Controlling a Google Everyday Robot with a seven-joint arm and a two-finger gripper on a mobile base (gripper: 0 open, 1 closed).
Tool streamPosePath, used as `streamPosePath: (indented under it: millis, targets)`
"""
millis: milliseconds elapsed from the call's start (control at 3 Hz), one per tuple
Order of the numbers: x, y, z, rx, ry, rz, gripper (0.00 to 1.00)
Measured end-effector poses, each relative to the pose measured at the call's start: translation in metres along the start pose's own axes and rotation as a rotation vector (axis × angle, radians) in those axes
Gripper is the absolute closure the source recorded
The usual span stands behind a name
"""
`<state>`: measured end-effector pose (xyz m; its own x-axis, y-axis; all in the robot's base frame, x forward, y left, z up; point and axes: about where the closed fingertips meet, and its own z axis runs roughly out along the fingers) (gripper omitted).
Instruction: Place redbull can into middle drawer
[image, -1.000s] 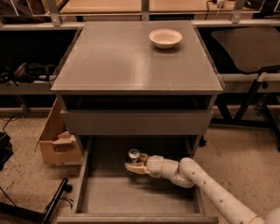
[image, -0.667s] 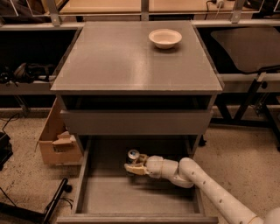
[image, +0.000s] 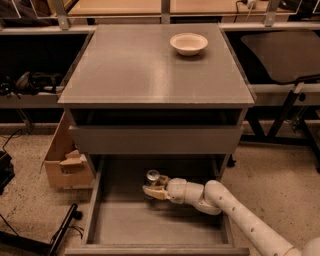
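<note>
The redbull can (image: 152, 178) stands upright inside the open middle drawer (image: 130, 222), near the drawer's back, with its shiny silver top showing. My gripper (image: 153, 191) reaches in from the right at the end of the white arm, and its tan fingers sit around the can's body. The can's lower part is hidden behind the fingers. The drawer is pulled out toward the camera, a wide grey tray with a flat floor and low side walls.
A white bowl (image: 188, 43) sits on the cabinet top (image: 150, 70) at the back right. A plain grey drawer front (image: 155, 139) is above the open drawer. A cardboard box (image: 64, 159) stands on the floor to the left. Dark shelving and frames flank the cabinet.
</note>
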<state>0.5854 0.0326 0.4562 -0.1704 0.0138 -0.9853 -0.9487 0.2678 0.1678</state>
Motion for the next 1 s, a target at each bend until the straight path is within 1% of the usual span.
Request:
streamPosePath:
  millis: [333,667,1000]
  targets:
    - [0.0000,0.0000,0.0000,0.000,0.000,0.000,0.15]
    - [0.0000,0.0000,0.0001,0.000,0.000,0.000,0.00]
    - [-0.0003,0.0003,0.0006,-0.001,0.000,0.001,0.00]
